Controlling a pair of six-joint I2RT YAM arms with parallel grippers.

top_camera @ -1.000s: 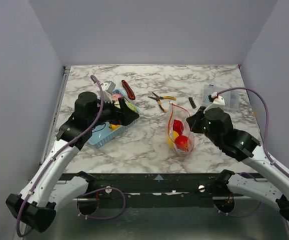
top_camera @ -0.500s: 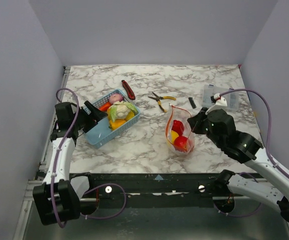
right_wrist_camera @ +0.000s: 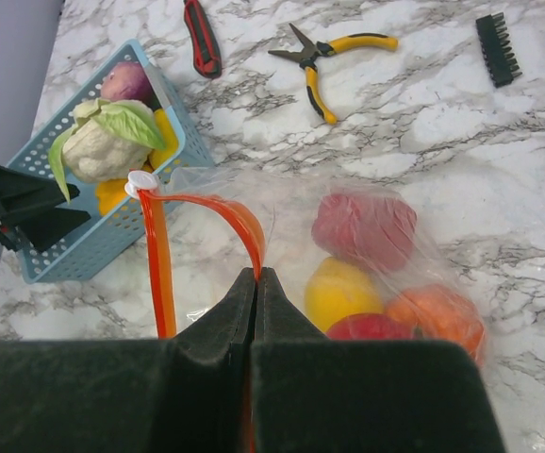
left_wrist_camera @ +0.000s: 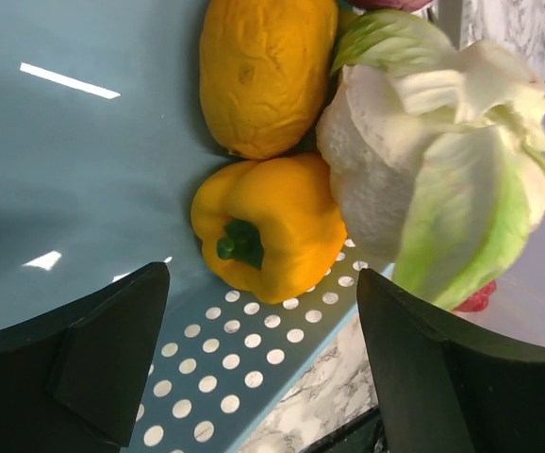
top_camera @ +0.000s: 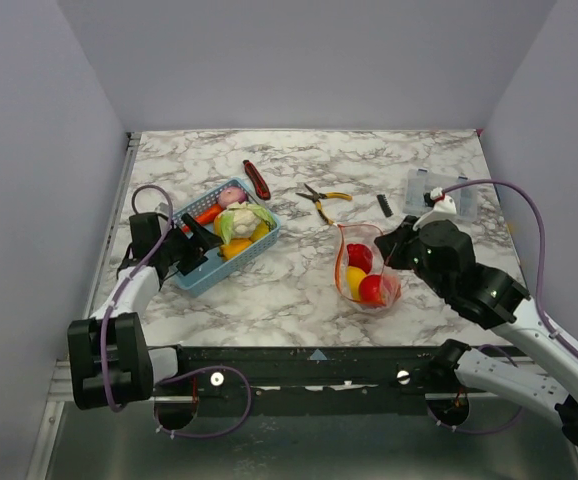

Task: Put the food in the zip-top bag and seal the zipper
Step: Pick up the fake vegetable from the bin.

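Observation:
The zip-top bag (top_camera: 369,285) lies mid-table with its mouth gaping, holding a pink-red piece (right_wrist_camera: 362,231), a yellow one (right_wrist_camera: 343,293), an orange one (right_wrist_camera: 437,316) and a red one (right_wrist_camera: 367,328). My right gripper (top_camera: 393,250) (right_wrist_camera: 256,276) is shut on the orange-red zipper (right_wrist_camera: 156,255) at the bag's right rim. More food sits in the blue basket (top_camera: 201,272): a cauliflower (left_wrist_camera: 386,160), a yellow pepper (left_wrist_camera: 272,226), an orange-yellow fruit (left_wrist_camera: 263,71), a carrot (top_camera: 207,213) and a purple-pink piece (top_camera: 232,195). My left gripper (top_camera: 203,243) (left_wrist_camera: 258,311) is open at the basket's left end, holding nothing.
A red-handled knife (top_camera: 257,180) and yellow-handled pliers (top_camera: 324,200) lie behind the bag. A black bit strip (top_camera: 383,205) and a rigid clear compartment box (top_camera: 431,186) are at the back right. The basket's perforated wall (left_wrist_camera: 235,359) is just under my left fingers.
My left arm has swung back from over the basket to the table's left side, then crept toward the basket's left end. The right gripper barely moved.

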